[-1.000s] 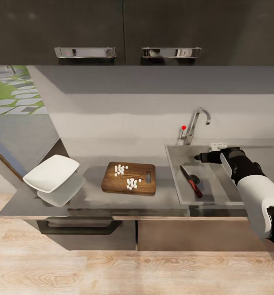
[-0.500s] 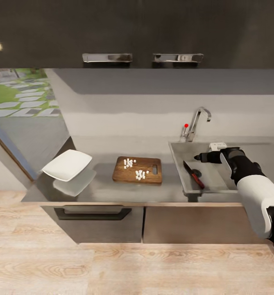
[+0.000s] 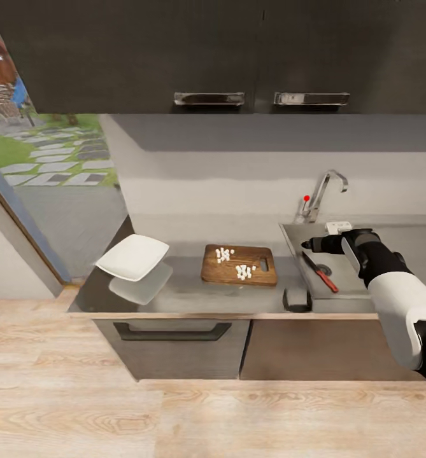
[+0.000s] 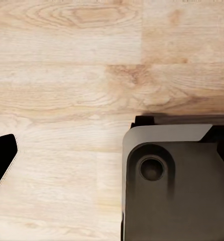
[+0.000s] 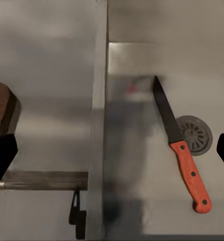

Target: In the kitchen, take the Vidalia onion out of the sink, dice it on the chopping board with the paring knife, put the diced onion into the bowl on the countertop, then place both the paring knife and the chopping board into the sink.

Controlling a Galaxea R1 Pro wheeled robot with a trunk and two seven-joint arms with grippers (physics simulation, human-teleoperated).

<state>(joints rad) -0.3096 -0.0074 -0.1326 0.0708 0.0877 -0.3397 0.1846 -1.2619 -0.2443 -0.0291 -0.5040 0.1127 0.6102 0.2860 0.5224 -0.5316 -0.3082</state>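
Head view: the paring knife [image 3: 320, 273] lies flat in the sink [image 3: 359, 289], beside the drain, red handle toward the robot. The chopping board [image 3: 239, 264] rests on the worktop [image 3: 193, 292], just beside the sink's near wall, with white onion dice [image 3: 243, 271] in two small heaps on its surface. The bowl [image 3: 134, 257] stands well apart from the board at the opposite end of the worktop, tilted and empty as far as can be seen.

Right wrist view: the knife [image 5: 183, 147] lies on the steel basin floor, blade pointing away from the handle, the drain [image 5: 195, 134] just beside it. The right gripper [image 3: 311, 243] hovers above the sink; its two dark fingertips [image 5: 1, 153] sit at opposite edges of the frame, spread wide with nothing between them.

Left wrist view: wooden floor [image 4: 67, 75] and part of the robot's base [image 4: 177, 181]. One dark fingertip shows at the frame edge; whether the left gripper is apart or together cannot be determined.

Step in hand, by judgement: the knife is delivered to the sink, while the dice are not yet in the bowl and the board is not yet in the sink. The next move calls for repositioning toward the board, then tipping or carrying the dice into the bowl without scattering them, before the board goes into the sink.
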